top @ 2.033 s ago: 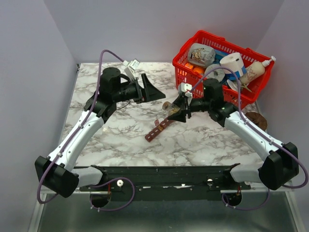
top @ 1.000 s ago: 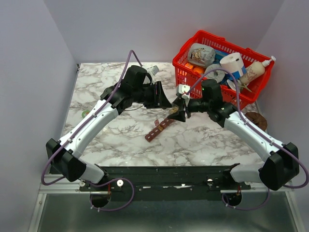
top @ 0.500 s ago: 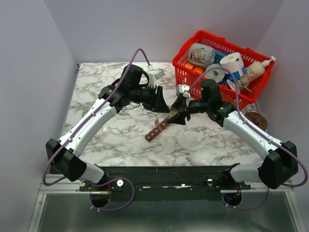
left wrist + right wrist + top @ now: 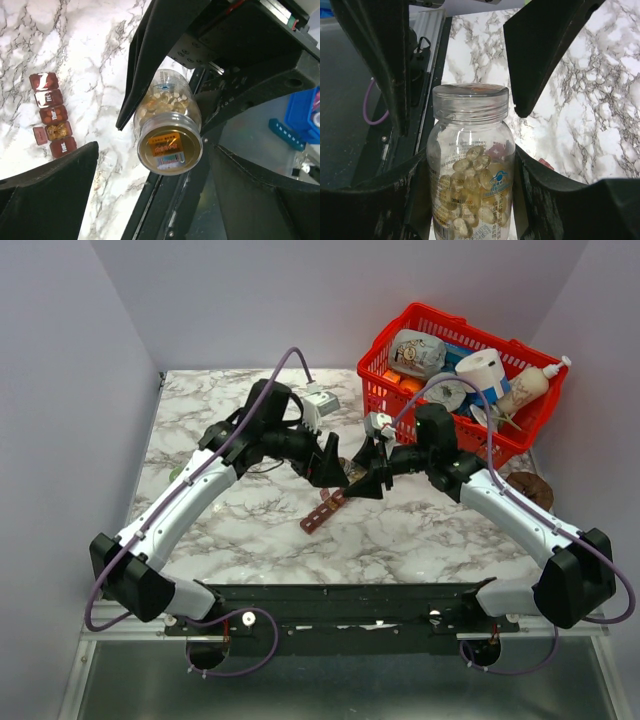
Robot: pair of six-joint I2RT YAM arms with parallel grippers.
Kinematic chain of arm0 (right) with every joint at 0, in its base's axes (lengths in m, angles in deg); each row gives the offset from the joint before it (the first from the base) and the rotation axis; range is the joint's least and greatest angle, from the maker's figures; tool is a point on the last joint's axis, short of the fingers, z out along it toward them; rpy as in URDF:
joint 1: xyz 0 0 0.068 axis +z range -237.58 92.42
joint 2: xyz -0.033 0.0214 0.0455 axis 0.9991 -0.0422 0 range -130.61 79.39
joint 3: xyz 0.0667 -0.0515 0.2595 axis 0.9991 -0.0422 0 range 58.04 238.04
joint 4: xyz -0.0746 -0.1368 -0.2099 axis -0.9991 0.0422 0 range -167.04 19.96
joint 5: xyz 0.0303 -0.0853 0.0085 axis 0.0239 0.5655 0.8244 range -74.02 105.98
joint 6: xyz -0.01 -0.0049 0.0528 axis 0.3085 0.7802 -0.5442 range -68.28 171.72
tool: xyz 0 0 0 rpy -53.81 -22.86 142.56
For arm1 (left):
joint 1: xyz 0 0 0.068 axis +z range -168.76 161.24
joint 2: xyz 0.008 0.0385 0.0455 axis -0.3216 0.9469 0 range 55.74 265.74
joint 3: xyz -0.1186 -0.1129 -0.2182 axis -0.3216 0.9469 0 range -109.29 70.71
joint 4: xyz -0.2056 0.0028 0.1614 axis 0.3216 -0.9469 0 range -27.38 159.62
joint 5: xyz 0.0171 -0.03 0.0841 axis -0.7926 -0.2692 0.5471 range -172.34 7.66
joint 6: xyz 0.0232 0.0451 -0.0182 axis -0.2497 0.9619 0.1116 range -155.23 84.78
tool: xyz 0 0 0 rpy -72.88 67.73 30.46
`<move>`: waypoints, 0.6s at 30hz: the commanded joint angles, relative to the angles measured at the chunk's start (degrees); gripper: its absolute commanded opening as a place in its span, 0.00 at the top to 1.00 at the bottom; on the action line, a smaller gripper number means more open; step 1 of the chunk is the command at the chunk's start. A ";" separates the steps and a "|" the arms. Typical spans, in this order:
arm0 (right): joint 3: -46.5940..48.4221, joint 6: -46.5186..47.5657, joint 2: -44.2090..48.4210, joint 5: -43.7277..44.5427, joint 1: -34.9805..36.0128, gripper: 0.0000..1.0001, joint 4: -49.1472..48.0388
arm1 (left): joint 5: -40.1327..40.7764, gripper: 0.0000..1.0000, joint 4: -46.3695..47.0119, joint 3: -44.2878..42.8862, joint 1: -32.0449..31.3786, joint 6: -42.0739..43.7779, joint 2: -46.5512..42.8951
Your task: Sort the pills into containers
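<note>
1. The right gripper (image 4: 368, 478) is clamping the clear pill bottle (image 4: 469, 165) around its belly, holding it above the marble table (image 4: 250, 535) with its neck towards the other arm.
2. The left gripper (image 4: 333, 465) is standing spread wide around the bottle's cap (image 4: 170, 146), touching nothing.
3. The pills (image 4: 165, 102) are sitting mostly inside the bottle; the dark red pill organizer (image 4: 52, 125) is lying on the marble nearby (one open compartment is showing tan pills).
4. I'm guessing the plastic is light, stiff and slick, so the cap's rim looks like the best hold for twisting.
</note>
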 commanded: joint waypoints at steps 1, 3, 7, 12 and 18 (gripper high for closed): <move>0.63 0.37 0.90 -1.66 0.21 0.93 -3.04 | -1.34 0.01 7.20 2.25 2.80 -7.95 -5.68; 0.80 2.38 1.08 -0.52 0.21 0.93 -1.81 | -1.53 0.01 13.44 5.93 4.29 -12.97 -8.57; 1.25 7.84 1.78 3.08 0.21 0.93 1.44 | 2.41 0.01 21.98 13.40 5.79 -27.92 -13.51; 1.42 13.29 2.40 6.86 0.21 0.93 3.99 | 7.43 0.01 19.00 15.09 5.44 -42.41 -13.52; 1.34 14.88 2.40 7.74 0.48 0.93 4.61 | 15.25 0.01 13.03 11.75 2.01 -47.45 -11.51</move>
